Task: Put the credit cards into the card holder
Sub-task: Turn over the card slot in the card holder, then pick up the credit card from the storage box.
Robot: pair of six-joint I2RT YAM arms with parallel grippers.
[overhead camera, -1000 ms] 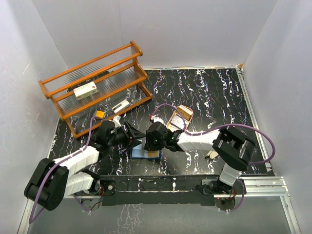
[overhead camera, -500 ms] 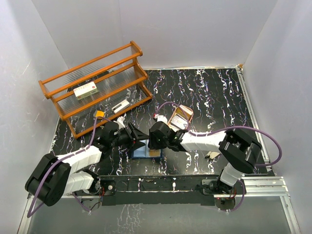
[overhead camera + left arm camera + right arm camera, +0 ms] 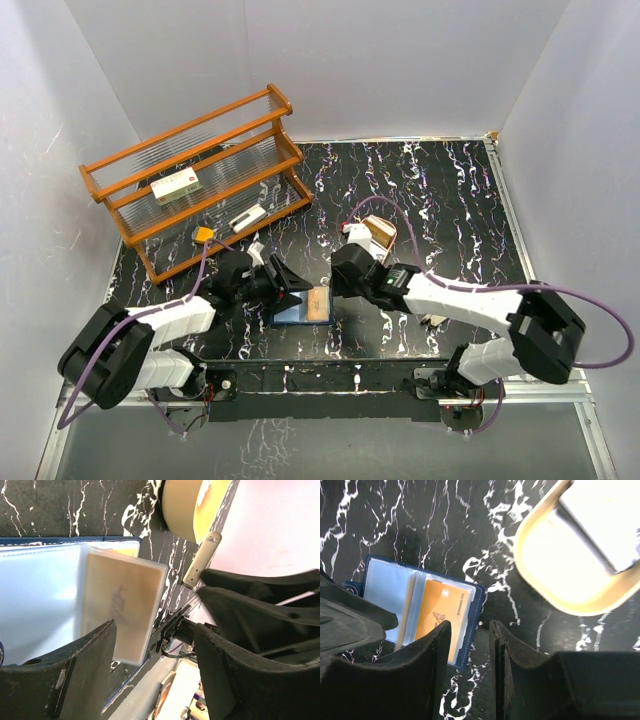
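The card holder (image 3: 297, 308) lies open near the table's front, navy outside and light blue inside (image 3: 385, 587). An orange credit card (image 3: 440, 611) sits in its right-hand pocket, seen tan and blurred in the left wrist view (image 3: 122, 605). My left gripper (image 3: 285, 274) is open at the holder's left side, its left finger (image 3: 75, 675) low over the blue lining; I cannot tell whether it touches. My right gripper (image 3: 470, 640) is open and empty just right of the holder (image 3: 340, 282). A small tan flat piece (image 3: 436, 320) shows beside the right arm.
An oval tan tray (image 3: 385, 228) holding a white box (image 3: 602, 520) stands just behind the right gripper. A wooden rack (image 3: 195, 180) at the back left carries a white box with red marks (image 3: 175, 185). A small white item (image 3: 248, 218) lies at the rack's foot.
My right gripper has let go of the orange card in the holder and drawn back to the right. The left gripper has shifted slightly to the right.
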